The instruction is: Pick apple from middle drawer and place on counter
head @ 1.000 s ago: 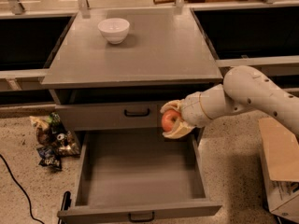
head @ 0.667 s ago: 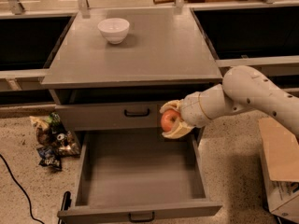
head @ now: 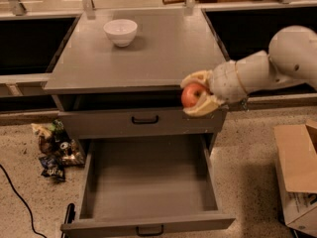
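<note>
My gripper (head: 196, 94) is shut on the apple (head: 191, 95), a small red-orange fruit held between the cream fingers. It hangs at the counter's front right corner, level with the counter's front edge, above the open middle drawer (head: 148, 182). The drawer is pulled fully out and its grey floor is bare. The counter (head: 163, 48) is the flat grey top of the cabinet. My white arm reaches in from the right.
A white bowl (head: 121, 31) stands at the back left of the counter. The shut upper drawer front (head: 144, 120) has a black handle. Snack packets (head: 54, 148) lie on the floor at left. A cardboard box (head: 299, 175) stands at right. Dark recessed bays flank the cabinet.
The gripper with the apple has risen and moved slightly right, from in front of the upper drawer to the counter's front edge.
</note>
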`<state>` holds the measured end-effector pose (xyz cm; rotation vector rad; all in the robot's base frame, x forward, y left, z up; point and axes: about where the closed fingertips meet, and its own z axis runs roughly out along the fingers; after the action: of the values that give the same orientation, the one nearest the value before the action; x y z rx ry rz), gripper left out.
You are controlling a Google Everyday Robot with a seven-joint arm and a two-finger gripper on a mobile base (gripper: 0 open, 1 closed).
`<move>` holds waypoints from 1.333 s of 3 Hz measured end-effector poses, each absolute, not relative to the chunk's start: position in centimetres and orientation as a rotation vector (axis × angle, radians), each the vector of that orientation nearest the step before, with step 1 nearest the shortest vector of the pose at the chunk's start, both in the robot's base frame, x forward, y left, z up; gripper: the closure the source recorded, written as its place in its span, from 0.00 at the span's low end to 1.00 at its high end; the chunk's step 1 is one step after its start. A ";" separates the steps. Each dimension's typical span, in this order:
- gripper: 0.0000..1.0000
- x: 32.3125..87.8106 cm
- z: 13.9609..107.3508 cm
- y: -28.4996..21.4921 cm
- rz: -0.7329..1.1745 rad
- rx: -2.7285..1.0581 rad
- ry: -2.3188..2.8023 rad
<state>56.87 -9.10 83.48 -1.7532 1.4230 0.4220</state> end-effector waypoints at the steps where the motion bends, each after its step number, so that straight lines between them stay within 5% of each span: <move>1: 1.00 58.1 86.7 -10.0 0.380 -1.724 1.390; 4: 1.00 62.3 91.5 -9.2 0.407 -1.714 1.282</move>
<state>62.31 -9.20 91.51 -1.7139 1.2821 0.4068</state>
